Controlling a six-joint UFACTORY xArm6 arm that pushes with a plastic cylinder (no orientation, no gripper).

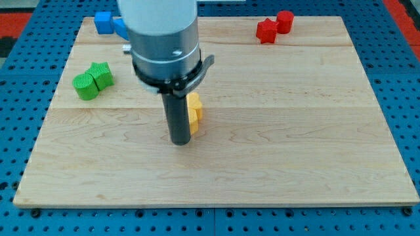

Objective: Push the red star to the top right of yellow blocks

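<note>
Camera view, nearest ground first: the front stretch of the wooden tabletop (pixel 295 170) runs as pale planks toward the view's bottom edge, with a blue pegboard (pixel 407 98) showing around it on every side.

Next back, a little left of centre, my tip (pixel 180 141) rests on the wood. It is the lower end of a dark straight rod that hangs from a grey cylindrical arm housing (pixel 161 36), which fills the upper left-centre of the view. No gripper is fitted here — the arm ends in the bare rod, so nothing spreads, closes or pinches.

Just to the view's right of the rod, and slightly farther back, stand the yellow blocks (pixel 194 110). The rod hides their left part, so their shapes and their number cannot be made out; the tip appears to be right beside them, though whether it touches them I cannot tell.

Farther back and toward the view's left edge lie two green blocks, a green round one (pixel 84 86) and a green angular one (pixel 102 73), touching each other.

At the far edge, in the view's top left, a blue cube (pixel 102 22) sits just left of the arm housing, with another blue block (pixel 121 27) beside it, half hidden by the housing.

In the view's top right — well apart from the yellow blocks and from my tip — sits the red star (pixel 266 31), with a second red block (pixel 284 21) touching it on its right, slightly farther back.
</note>
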